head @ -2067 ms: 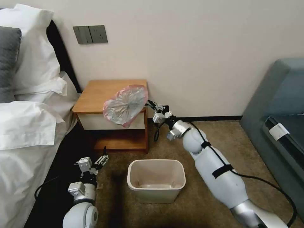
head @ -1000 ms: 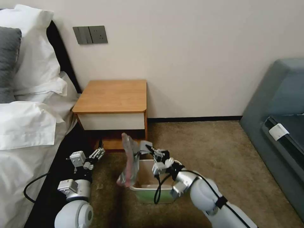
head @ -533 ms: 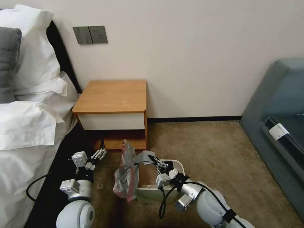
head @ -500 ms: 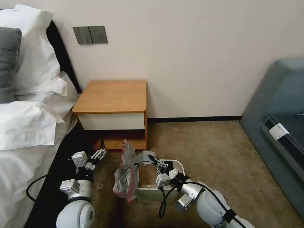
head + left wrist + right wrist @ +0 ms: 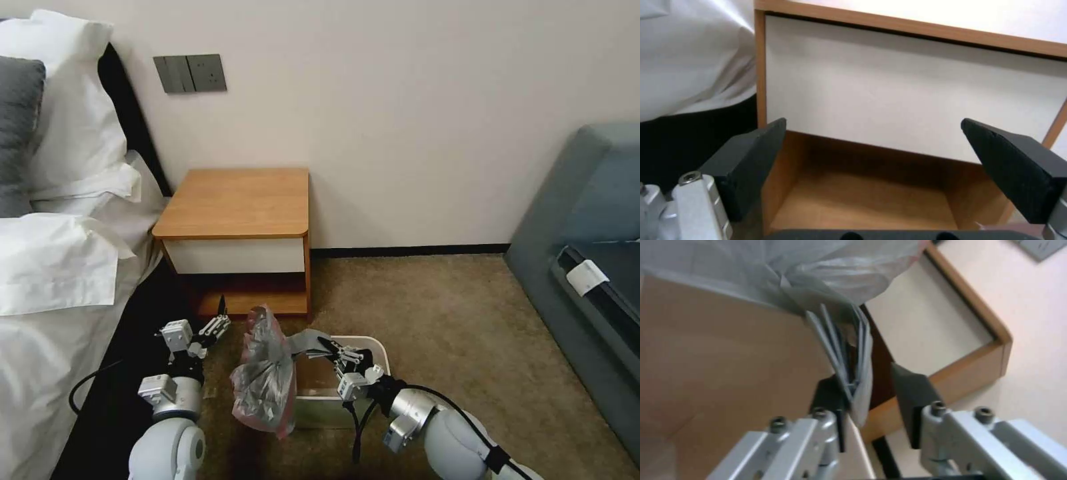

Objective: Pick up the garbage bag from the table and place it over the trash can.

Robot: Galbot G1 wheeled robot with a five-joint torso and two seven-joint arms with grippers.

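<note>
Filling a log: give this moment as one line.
right end effector open over trash can | garbage bag hanging off left rim | left end effector open, idle

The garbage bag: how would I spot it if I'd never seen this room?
Find the wooden nightstand by the bed, then the beige trash can on the carpet before it. The garbage bag hangs crumpled over the can's left rim, the only crinkly grey plastic, edged in pinkish red.

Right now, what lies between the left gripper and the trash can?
In the head view, the garbage bag hangs between the left gripper and the trash can, draped outside its left wall.
</note>
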